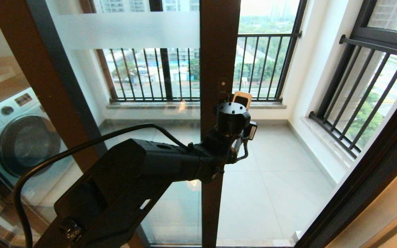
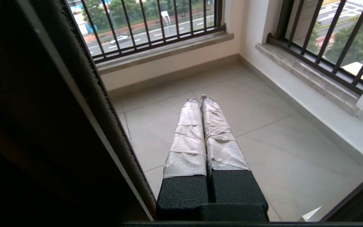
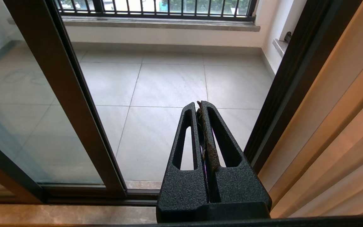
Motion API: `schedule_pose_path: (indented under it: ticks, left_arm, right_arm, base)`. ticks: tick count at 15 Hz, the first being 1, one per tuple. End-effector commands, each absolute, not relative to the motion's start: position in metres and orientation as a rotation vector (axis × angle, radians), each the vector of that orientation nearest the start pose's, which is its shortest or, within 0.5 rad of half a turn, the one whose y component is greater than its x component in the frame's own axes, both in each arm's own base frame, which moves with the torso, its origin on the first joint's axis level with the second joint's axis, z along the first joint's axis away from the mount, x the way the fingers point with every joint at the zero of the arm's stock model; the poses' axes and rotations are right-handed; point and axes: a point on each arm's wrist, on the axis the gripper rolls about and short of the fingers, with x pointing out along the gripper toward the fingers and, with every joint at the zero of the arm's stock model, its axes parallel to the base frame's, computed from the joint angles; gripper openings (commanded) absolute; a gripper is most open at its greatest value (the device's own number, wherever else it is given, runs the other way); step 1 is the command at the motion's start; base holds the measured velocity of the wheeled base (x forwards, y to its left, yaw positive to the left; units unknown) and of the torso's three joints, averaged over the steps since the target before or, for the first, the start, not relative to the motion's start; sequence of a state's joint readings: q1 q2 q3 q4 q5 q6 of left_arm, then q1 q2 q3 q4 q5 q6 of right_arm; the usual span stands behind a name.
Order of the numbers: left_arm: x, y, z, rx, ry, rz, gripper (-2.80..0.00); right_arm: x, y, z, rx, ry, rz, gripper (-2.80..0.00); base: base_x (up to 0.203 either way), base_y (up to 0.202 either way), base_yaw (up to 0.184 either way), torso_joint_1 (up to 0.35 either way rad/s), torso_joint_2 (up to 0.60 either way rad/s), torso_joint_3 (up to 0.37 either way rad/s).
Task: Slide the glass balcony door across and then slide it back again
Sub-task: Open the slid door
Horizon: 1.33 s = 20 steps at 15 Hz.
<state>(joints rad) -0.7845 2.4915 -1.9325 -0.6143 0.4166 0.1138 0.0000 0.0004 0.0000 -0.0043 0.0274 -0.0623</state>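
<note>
The glass balcony door [image 1: 143,86] has a frosted white band across the top and a dark brown stile [image 1: 218,51] with a small handle slot [image 1: 222,86]. It stands partway across the doorway, and the gap to its right is open. My left arm's wrist [image 1: 233,119] is raised against the stile's right edge. In the left wrist view my left gripper [image 2: 199,99], with white-taped fingers [image 2: 187,126], is shut on nothing. It lies close beside the door's edge and brush seal [image 2: 106,104]; I cannot tell whether they touch. My right gripper [image 3: 199,105] is shut and hangs low over the threshold.
A second brown-framed glass panel [image 1: 36,79] overlaps on the left, with a washing machine [image 1: 16,137] behind it. The dark door jamb [image 1: 374,165] bounds the opening on the right. Beyond lie the tiled balcony floor [image 1: 281,179] and black-barred windows [image 1: 260,65].
</note>
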Motion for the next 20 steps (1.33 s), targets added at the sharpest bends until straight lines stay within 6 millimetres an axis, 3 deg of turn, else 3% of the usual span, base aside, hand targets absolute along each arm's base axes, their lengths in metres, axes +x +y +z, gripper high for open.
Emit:
schedule_pose_path:
  ticks: [1,20]
  left_arm:
    - [0.38,-0.364,0.161,0.077,-0.073,-0.357,-2.8]
    - [0.393,-0.349,0.158,0.088,-0.052,-0.286,-2.8]
  right_arm:
    - [-0.023,0.001,0.076,-0.063,-0.006,0.029,-2.8]
    - [-0.023,0.001,0.076,-0.063,-0.006,0.029,-2.8]
  base:
    - [0.0,0.0,0.0,0.0,0.0,0.0]
    - [0.0,0.0,0.0,0.0,0.0,0.0]
